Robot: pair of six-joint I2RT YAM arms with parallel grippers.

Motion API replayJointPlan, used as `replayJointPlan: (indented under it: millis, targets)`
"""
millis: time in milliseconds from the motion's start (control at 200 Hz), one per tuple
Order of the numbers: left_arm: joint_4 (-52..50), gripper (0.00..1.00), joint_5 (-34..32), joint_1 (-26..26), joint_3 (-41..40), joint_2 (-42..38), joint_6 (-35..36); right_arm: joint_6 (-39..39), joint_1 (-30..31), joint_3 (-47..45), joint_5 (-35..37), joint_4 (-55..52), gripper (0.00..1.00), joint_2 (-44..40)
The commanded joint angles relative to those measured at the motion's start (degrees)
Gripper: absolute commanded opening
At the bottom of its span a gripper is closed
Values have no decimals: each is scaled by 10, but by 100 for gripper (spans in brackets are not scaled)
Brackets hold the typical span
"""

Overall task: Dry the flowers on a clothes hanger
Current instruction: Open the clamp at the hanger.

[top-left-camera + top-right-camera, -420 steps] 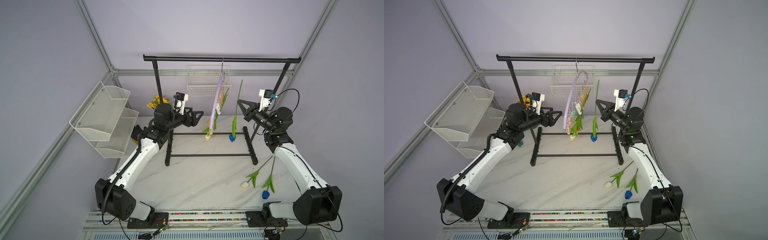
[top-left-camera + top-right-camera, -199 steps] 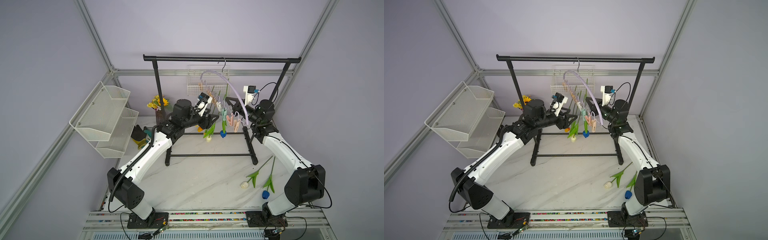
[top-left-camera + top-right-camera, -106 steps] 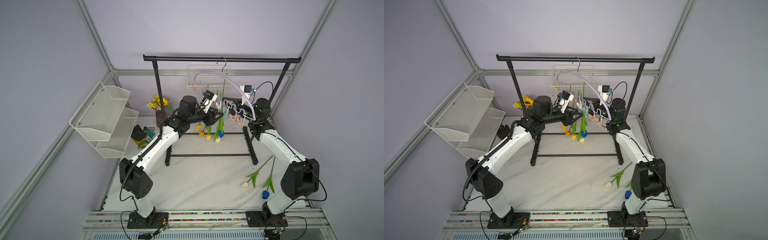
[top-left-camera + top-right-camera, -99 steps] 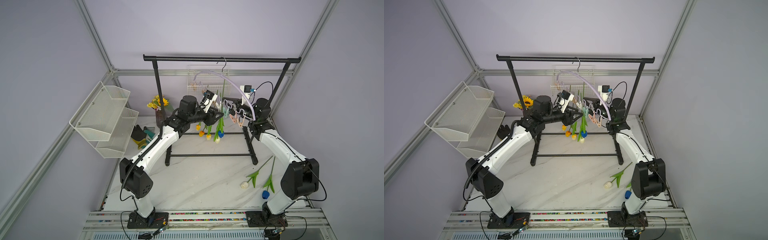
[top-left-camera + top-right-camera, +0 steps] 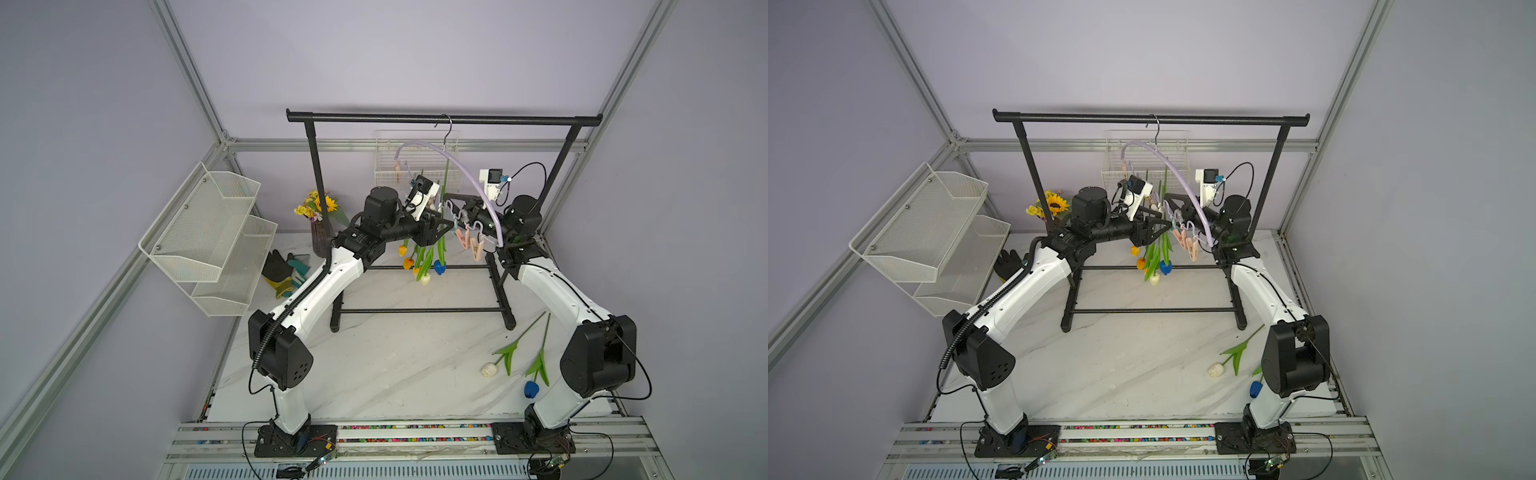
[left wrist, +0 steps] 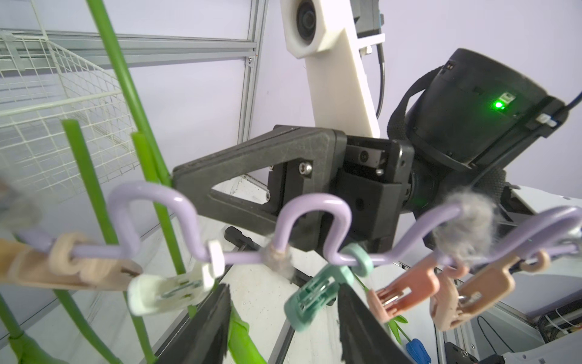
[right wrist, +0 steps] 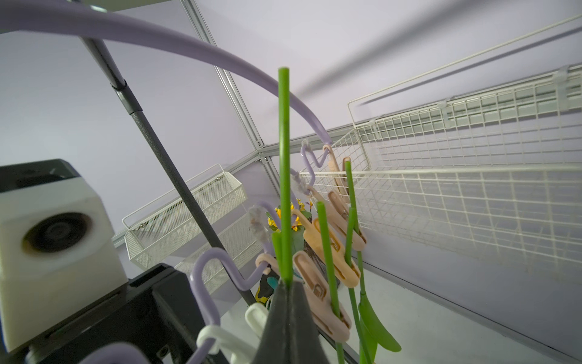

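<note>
Marble tabletop [image 5: 395,365]: vase [image 5: 321,239] holds sunflowers [image 5: 318,204]; left fingers [image 6: 208,327] spread, right fingers [image 7: 274,327] pinch tulip stem [image 7: 284,173].

Below the right gripper's [image 7: 288,285] pinched fingertips, the tulip stem [image 7: 284,176] is lost behind the black fingers, themselves cut off by the right wrist view's edge. Well to the left of those fingers, the left arm's wrist camera [image 7: 53,233] is plain to see. In the left wrist view the left gripper's [image 6: 283,287] parted fingers run out of frame, and whether the mint clip [image 6: 318,293] between them touches either finger cannot be told. Farthest from those fingers, past the beige clip [image 6: 72,268], a grey shape [image 6: 17,206] is too smeared to name. In a top view the right arm [image 5: 1293,357] hides a blue tulip's [image 5: 1255,388] stem.
</note>
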Motion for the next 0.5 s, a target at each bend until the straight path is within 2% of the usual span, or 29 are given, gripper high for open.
replayJointPlan:
  millis: [0,230,395,495]
  targets:
    - [23,58,1,-9,23,1,-2,3,2,16,-5,16,0,3]
    - [19,60,-7,-17,25,0,0,-2,2,16,-6,11,0,1]
    - [8,61,-41,-25,28,-2,7,-2,2,14,-8,13,0,-1]
    - [-2,68,-73,-30,25,-9,6,-2,2,12,-8,13,0,-2]
